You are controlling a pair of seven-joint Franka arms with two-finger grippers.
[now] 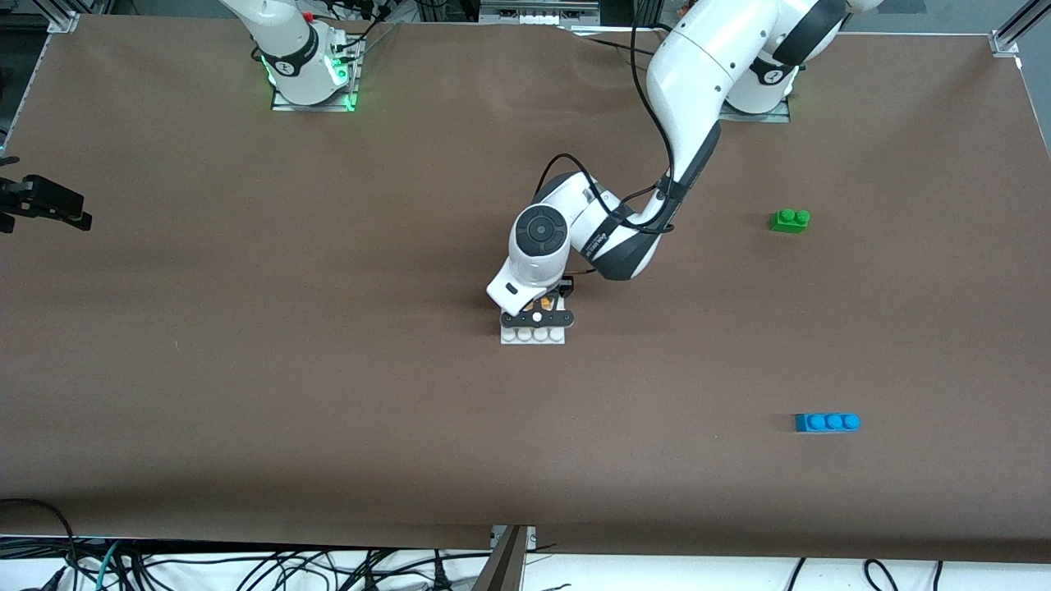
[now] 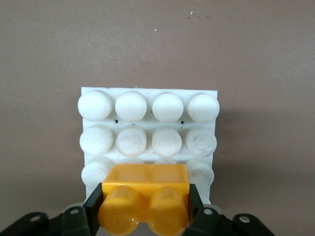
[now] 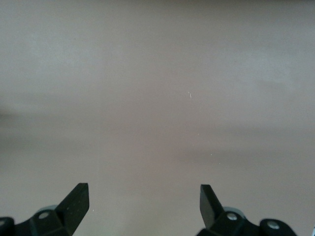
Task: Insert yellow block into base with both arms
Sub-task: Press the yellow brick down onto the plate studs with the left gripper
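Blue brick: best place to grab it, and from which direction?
Come straight down on the blue brick and pinch its two long flat sides at the middle stud. It lies flat, studs up, long axis along the table, with bare table around it. That is a judgement.

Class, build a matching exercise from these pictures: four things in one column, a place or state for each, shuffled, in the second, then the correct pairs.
Things:
1. yellow block
2. base
3. green brick
4. right gripper

Places or states:
A. open over bare table
B. under the left gripper, mid-table
C. gripped by the left gripper
D. toward the left arm's end, farther from the front camera than the blue brick

Pairs: 1-C, 2-B, 3-D, 4-A
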